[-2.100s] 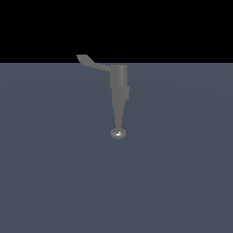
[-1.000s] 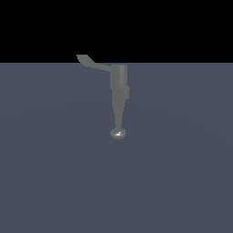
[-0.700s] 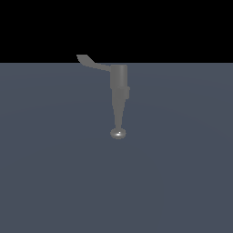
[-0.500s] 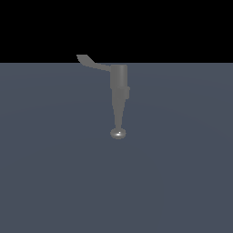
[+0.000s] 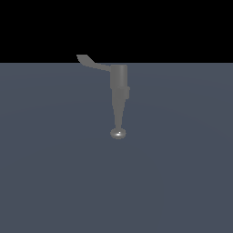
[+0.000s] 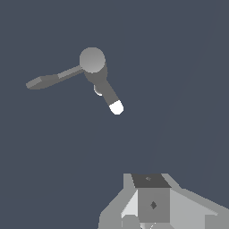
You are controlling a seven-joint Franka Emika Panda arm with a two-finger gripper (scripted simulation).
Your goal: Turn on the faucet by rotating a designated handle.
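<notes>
The grey faucet (image 5: 119, 84) stands upright on the flat grey ground, its tapering spout ending in a shiny knob (image 5: 118, 133). The thin curved handle (image 5: 91, 63) sticks out from the body's top toward the exterior view's left. The wrist view looks down on the faucet (image 6: 92, 59), its handle (image 6: 49, 80) and the bright spout tip (image 6: 116, 108). My gripper (image 6: 152, 181) shows only in the wrist view, well apart from the faucet and touching nothing. Its fingers appear as one block with no gap, holding nothing. The arm is not in the exterior view.
Flat dark grey ground (image 5: 54, 182) stretches around the faucet on all sides, under a black background. No other objects show.
</notes>
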